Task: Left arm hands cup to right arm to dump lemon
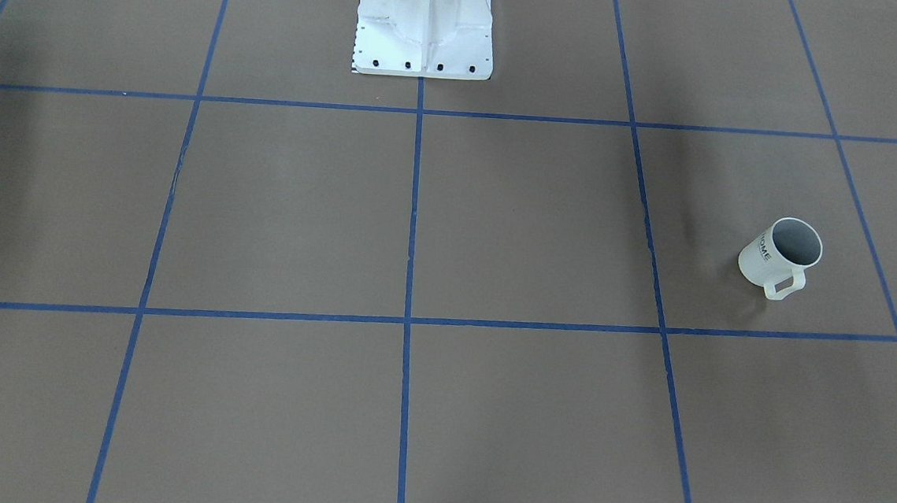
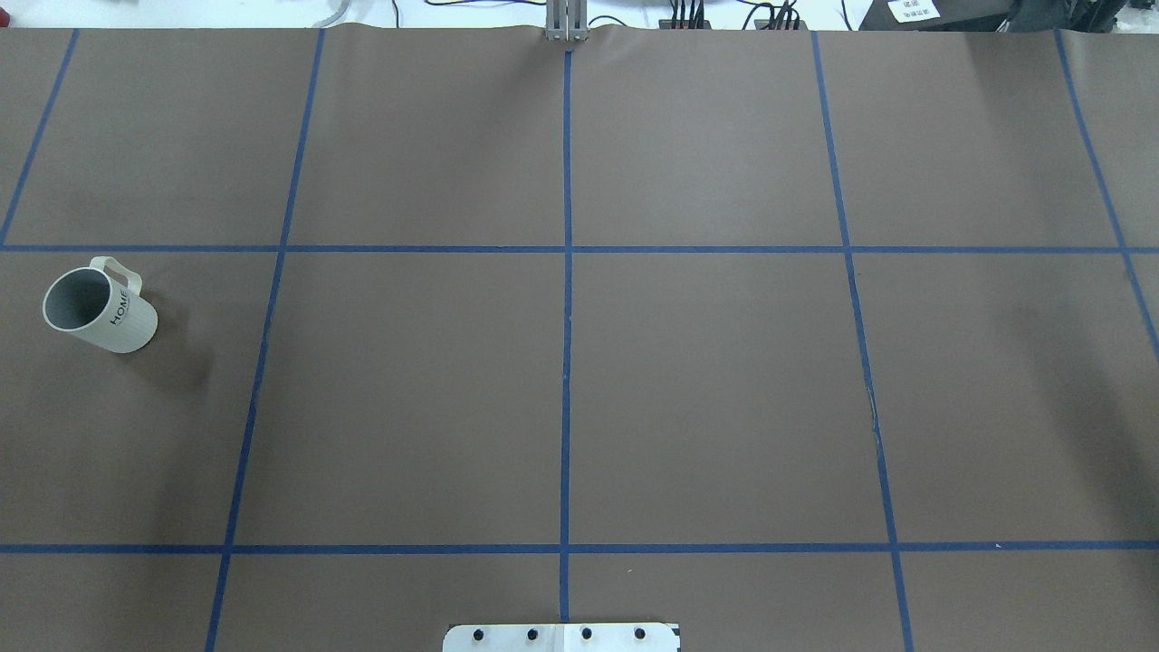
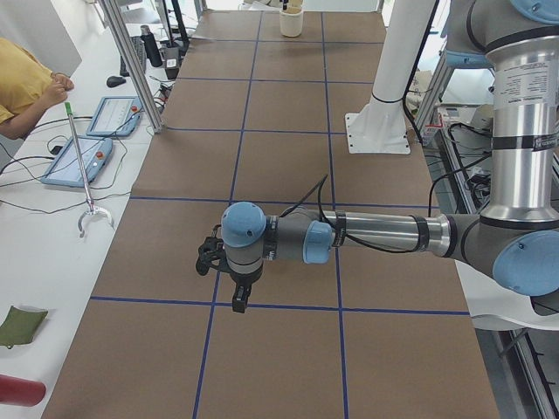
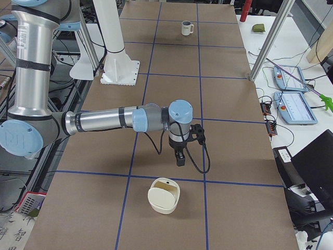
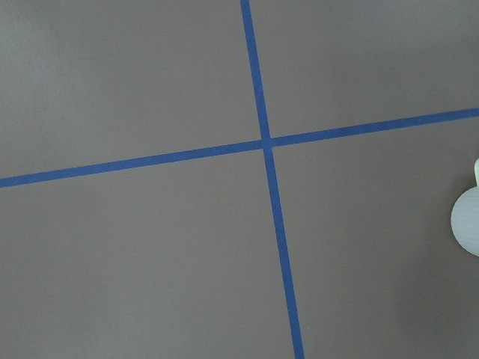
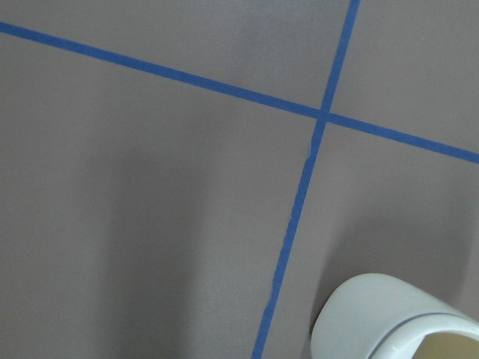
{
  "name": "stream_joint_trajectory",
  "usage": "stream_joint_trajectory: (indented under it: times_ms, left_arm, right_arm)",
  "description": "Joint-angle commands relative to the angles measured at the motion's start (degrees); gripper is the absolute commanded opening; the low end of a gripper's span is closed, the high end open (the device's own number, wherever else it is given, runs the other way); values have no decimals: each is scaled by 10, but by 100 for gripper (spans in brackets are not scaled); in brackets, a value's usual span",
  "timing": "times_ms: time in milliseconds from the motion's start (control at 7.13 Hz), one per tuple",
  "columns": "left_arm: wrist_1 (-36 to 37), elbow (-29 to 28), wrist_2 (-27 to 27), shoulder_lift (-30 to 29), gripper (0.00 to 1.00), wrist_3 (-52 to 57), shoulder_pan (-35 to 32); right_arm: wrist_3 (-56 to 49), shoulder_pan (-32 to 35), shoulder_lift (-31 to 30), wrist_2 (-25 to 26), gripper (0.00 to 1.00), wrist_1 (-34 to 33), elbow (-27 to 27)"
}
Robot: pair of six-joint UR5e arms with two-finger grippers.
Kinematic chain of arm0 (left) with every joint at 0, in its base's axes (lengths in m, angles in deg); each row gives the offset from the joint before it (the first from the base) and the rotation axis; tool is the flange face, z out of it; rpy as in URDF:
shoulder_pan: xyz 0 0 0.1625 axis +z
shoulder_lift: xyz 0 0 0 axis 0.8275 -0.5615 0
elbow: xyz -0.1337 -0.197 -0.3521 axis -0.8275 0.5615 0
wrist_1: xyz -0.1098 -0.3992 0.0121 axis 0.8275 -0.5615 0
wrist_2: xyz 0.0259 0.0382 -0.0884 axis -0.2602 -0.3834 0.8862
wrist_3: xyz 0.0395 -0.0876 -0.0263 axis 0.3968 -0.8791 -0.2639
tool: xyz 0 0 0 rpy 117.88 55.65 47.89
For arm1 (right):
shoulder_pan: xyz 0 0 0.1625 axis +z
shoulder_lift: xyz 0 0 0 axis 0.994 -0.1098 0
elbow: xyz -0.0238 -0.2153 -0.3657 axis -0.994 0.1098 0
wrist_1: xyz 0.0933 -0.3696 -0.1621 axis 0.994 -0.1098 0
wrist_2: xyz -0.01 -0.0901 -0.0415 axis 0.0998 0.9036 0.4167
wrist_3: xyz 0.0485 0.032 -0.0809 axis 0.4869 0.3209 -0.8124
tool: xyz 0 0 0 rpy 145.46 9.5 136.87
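The cup (image 1: 781, 255) is a white smooth mug with black "HOME" lettering. It stands upright on the brown table, on my left side, and its grey inside shows no lemon (image 2: 98, 311). In the exterior right view the cup (image 4: 187, 28) is small at the far end. My left gripper (image 3: 238, 301) hangs low over the table in the exterior left view only, so I cannot tell its state. My right gripper (image 4: 179, 158) points down just behind a cream container, and I cannot tell its state either. Neither wrist view shows fingers.
A cream container (image 4: 164, 196) with a tan inside sits near my right gripper, and its rim (image 6: 397, 318) shows in the right wrist view. The white robot pedestal (image 1: 425, 25) stands mid-table. A person's sleeve (image 3: 22, 83) and control tablets (image 3: 83, 161) lie beside the table.
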Motion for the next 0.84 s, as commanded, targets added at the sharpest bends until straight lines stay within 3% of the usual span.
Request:
stream_joint_trajectory:
  times_ms: [0, 701]
  left_arm:
    - [-16, 3, 0, 1, 100, 0, 0]
    - [-44, 46, -42, 1, 100, -5, 1]
  right_arm:
    - [-1, 1, 0, 2, 100, 0, 2]
    - [7, -1, 17, -14, 100, 21, -18]
